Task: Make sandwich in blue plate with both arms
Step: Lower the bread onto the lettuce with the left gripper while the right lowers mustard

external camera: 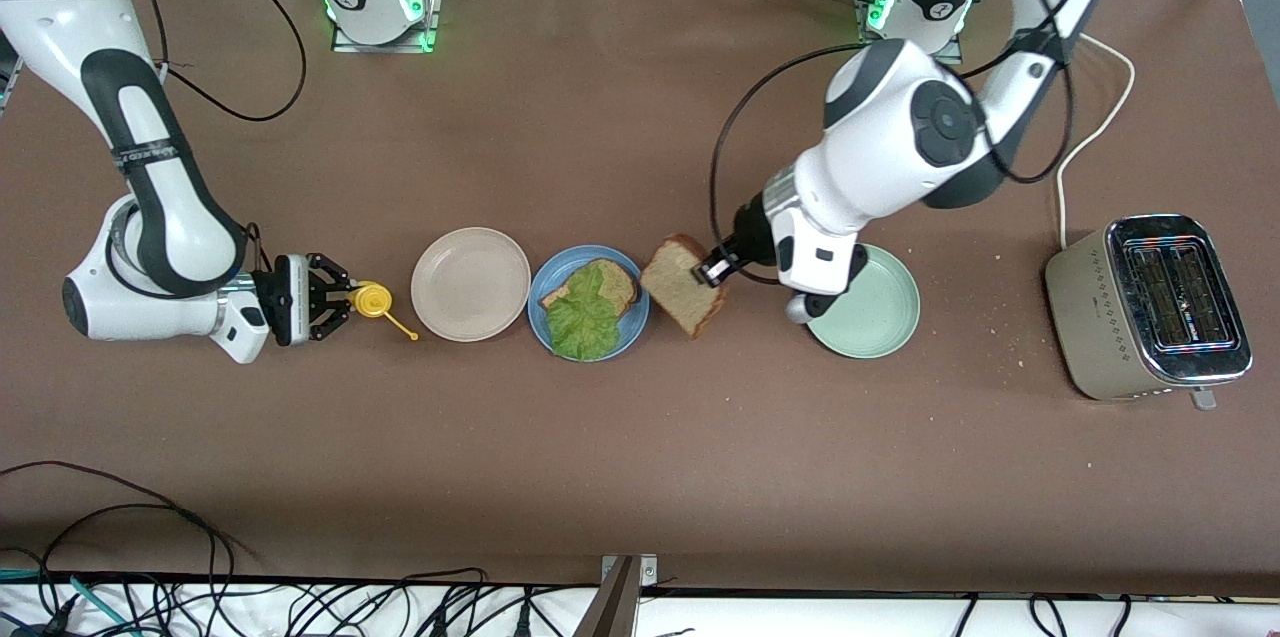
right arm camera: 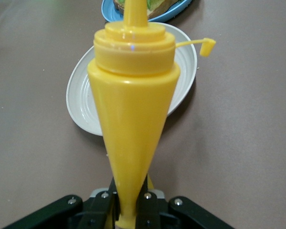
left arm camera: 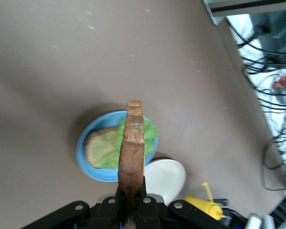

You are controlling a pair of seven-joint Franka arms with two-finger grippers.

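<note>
Front view, frame centre: left gripper clamps a brown bread slice beside the blue plate's rim; lettuce tops the lower slice. Right gripper, mid-left, pinches a yellow squeeze bottle; bare table below.

Lower bread slice on the blue plate partly covered by the lettuce leaf; much of its crumb and crust shows. In the left wrist view the held bread slice blocks the middle of the plate and part of the beige plate. Mint-green plate partly hidden under the left arm's wrist. In the right wrist view the yellow squeeze bottle has its nozzle tip cut off by the frame edge and hides much of the beige plate; blue plate cropped there too. Both arms' upper links run out of the front view. Toaster slots too dark to see inside.
</note>
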